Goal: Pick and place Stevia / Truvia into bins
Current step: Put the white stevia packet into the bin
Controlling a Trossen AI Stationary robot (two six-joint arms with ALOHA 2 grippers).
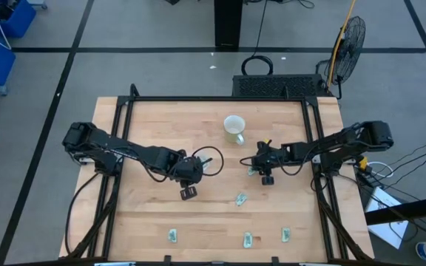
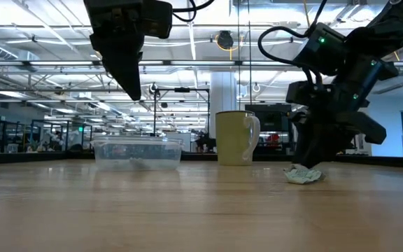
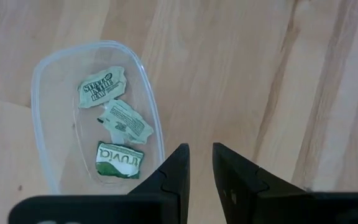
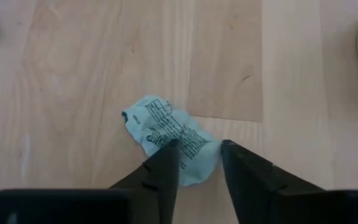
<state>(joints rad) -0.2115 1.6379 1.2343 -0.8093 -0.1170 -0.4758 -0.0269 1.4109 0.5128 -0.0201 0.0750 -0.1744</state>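
Note:
The clear oval bin (image 3: 37, 87) holds three green and white packets (image 3: 120, 160); it also shows in the low view (image 2: 137, 154). My left gripper (image 3: 201, 167) hangs above the table beside the bin's rim, narrowly open and empty (image 1: 188, 191). My right gripper (image 4: 199, 155) is down at the table right of the mug, open, its fingertips at the end of a crumpled packet (image 4: 166, 127) that lies on the wood (image 2: 303, 175). Several more packets lie flat nearer the table's near edge (image 1: 240, 198), (image 1: 172, 235), (image 1: 248, 239). My right gripper comes from above, pointing down, with one fingertip (image 4: 166, 158) over the crumpled packet's end (image 4: 194, 163) and the other beside it. The packet lies on the table. Whether the fingers touch it, I cannot tell.
A pale yellow mug (image 1: 234, 129) with a handle stands upright toward the far edge, between the two grippers (image 2: 235, 137). One more packet (image 1: 285, 234) lies near the near right corner. Mostly bare wood lies on the table's left half (image 1: 139, 214).

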